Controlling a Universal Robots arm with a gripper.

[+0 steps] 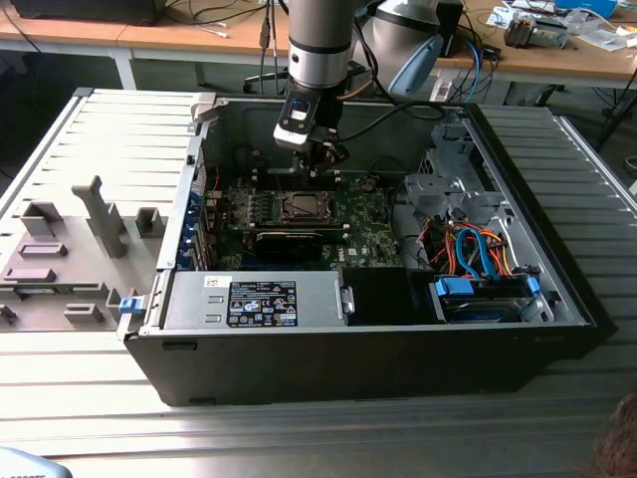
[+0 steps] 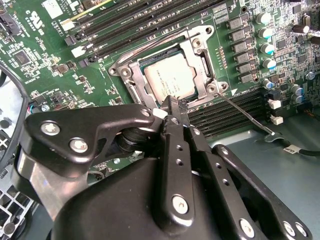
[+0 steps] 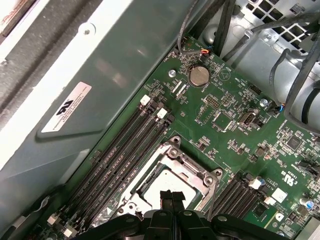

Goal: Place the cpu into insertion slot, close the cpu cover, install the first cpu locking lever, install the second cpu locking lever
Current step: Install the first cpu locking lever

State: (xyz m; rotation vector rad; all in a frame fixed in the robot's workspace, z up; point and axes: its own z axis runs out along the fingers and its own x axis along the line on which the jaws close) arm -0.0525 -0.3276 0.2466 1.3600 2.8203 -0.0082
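Memory slots [image 2: 150, 22] flank insertion slot [image 2: 131, 82] | cpu [image 2: 170, 77] seated, cpu cover [image 2: 200, 60] flat over it | locking lever [image 2: 245, 112] juts outward | claw [image 2: 172, 106] closed, holding nothing, tips at cover's edge

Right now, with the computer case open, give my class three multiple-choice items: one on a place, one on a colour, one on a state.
1. Where is the small pale silver square chip?
A in the metal-rimmed socket on the green circuit board
B on the grey table
C between the fingers

2. What colour is the round coin cell?
A red
B silver
C blue

3. How is the thin grey metal frame plate?
A standing upright
B removed
C lying flat over the chip

Key:
1A, its face shows inside the socket.
2B, it shines silver in the first wrist view.
3C, it frames the chip in the second wrist view.
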